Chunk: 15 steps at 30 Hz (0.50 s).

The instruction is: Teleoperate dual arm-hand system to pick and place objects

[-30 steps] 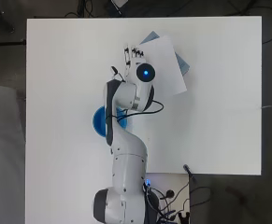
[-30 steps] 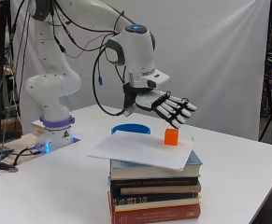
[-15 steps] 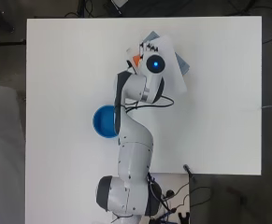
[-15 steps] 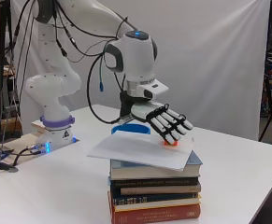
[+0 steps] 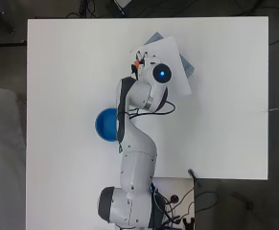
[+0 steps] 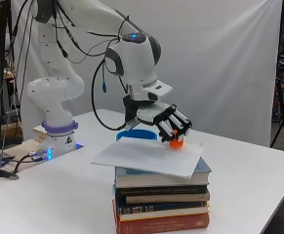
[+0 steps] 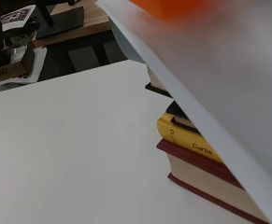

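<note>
A small orange block (image 6: 176, 143) sits on a white sheet (image 6: 146, 157) that lies on top of a stack of books (image 6: 161, 207). My hand (image 6: 163, 121) is right above the block, and its fingers (image 6: 176, 128) curl down over and round it. The block still rests on the sheet. From overhead, only a sliver of the orange block (image 5: 137, 63) shows beside the hand (image 5: 141, 53), at the far left corner of the sheet (image 5: 176, 60). In the wrist view the block (image 7: 173, 6) is a blur just above the sheet's edge (image 7: 210, 88).
A blue bowl (image 5: 106, 124) stands on the table to the left of the arm, and shows behind the books as a blue rim (image 6: 134, 135) in the side view. The book stack (image 7: 196, 154) rises well above the white table (image 5: 225, 134).
The hand has come across above the sheet to the orange block. Its fingers, stretched out before, are now bent round the block.
</note>
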Available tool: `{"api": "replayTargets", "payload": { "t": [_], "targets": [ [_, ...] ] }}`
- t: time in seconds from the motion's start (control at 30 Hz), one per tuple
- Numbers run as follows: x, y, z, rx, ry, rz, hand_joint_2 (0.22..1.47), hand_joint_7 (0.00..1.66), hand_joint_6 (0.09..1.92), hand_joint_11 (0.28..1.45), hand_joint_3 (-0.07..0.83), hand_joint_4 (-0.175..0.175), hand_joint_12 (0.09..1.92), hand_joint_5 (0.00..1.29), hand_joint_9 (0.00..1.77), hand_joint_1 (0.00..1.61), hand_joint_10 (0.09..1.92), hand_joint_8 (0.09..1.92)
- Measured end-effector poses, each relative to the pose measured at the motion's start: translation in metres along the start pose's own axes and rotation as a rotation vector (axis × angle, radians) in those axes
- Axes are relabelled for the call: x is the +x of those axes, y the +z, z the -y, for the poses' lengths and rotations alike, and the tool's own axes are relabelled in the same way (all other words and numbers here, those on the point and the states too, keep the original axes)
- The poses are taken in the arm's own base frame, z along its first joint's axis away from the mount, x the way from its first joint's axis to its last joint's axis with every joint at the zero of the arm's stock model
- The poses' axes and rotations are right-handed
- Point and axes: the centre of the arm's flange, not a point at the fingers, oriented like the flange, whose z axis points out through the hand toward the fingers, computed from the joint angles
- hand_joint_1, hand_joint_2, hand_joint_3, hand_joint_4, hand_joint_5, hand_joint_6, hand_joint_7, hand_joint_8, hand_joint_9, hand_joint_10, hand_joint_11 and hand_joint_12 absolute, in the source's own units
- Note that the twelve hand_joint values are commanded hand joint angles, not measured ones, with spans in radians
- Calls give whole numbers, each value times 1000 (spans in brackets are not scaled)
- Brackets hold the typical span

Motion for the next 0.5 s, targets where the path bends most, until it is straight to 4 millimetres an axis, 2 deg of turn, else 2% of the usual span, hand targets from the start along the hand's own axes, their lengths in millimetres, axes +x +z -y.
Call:
{"api": "replayTargets", "payload": {
  "t": [0.1,0.13,0.17,0.2,0.23,0.33,0.43,0.5],
  "targets": [
    [1,-15,1,-27,-1,-21,1252,904,1393,721,2,175,1694,707,1139,891,1806,1684],
    [3,-24,3,-40,-6,-35,1256,864,1359,690,4,49,1666,676,1085,996,1783,1635],
    [5,-33,8,-50,-19,-52,1258,843,1335,664,3,-47,1635,655,1034,1081,1758,1583],
    [8,-43,15,-60,-42,-70,1259,832,1326,644,2,-95,1612,644,994,1128,1739,1544],
    [8,-54,23,-71,-72,-88,1262,821,1343,624,2,-104,1583,630,955,1146,1717,1515],
    [0,-80,47,-86,-141,-129,1284,789,1444,571,2,-81,1455,572,861,1136,1648,1485],
    [-17,-92,81,-78,-188,-135,1295,777,1471,562,1,-82,1412,549,835,1130,1619,1493],
    [-31,-93,108,-71,-205,-125,1301,769,1478,556,1,-87,1384,538,817,1127,1581,1506]
  ]
}}
